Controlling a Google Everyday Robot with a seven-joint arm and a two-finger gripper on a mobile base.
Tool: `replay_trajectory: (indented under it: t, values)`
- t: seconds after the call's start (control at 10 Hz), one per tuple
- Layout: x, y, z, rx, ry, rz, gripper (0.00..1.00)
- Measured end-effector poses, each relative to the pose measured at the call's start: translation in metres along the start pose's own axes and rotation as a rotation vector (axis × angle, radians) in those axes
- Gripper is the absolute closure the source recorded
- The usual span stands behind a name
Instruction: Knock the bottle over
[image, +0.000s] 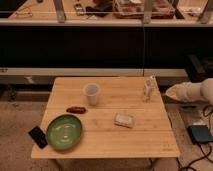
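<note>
Where the front left corner of the light wooden table (115, 147) is being overhung by a flat black rectangular device (37, 136), a round green plate (64, 131) is being carried just beside it. Off the table's right side, a dark blue box (200, 134) is being left lying on the floor. Farther in, a small pale wrapped packet (124, 119) is being borne near the table's middle. A small reddish-brown oblong item (76, 109) is being carried to its left, just behind the plate. Behind these, left of centre, a translucent plastic cup (91, 93) is being kept upright. Toward the far right edge, the small slim whitish-clear plastic bottle (148, 90) is being supported upright on the table. Just to its right, past the table edge, the white gripper (172, 91) is being held at about the bottle's height and pointed at it. A narrow gap is being kept between them and no contact is being made. The gripper is being held nearly closed. Farthest back, the scene is being closed off by dark shelving (100, 45).
</note>
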Motion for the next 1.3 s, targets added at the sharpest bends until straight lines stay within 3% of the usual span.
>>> replay_trajectory:
  t: [0.2,0.3,0.4,0.5,0.6,0.7,0.8,1.3]
  values:
    - [-0.002,0.0,0.0,-0.003,-0.002,0.0,0.93]
    - [0.001,0.007,0.003,-0.025,0.001,-0.003,0.93]
    - [0.005,0.02,0.009,-0.064,0.005,-0.003,0.93]
    - [0.01,0.045,0.019,-0.143,0.02,-0.012,0.93]
    - [0.013,0.062,0.024,-0.194,0.028,-0.022,0.93]
    - [0.012,0.077,0.016,-0.246,0.033,-0.019,0.93]
    - [0.012,0.082,0.015,-0.268,0.037,-0.019,0.93]
    - [0.014,0.082,0.016,-0.268,0.039,-0.021,0.93]
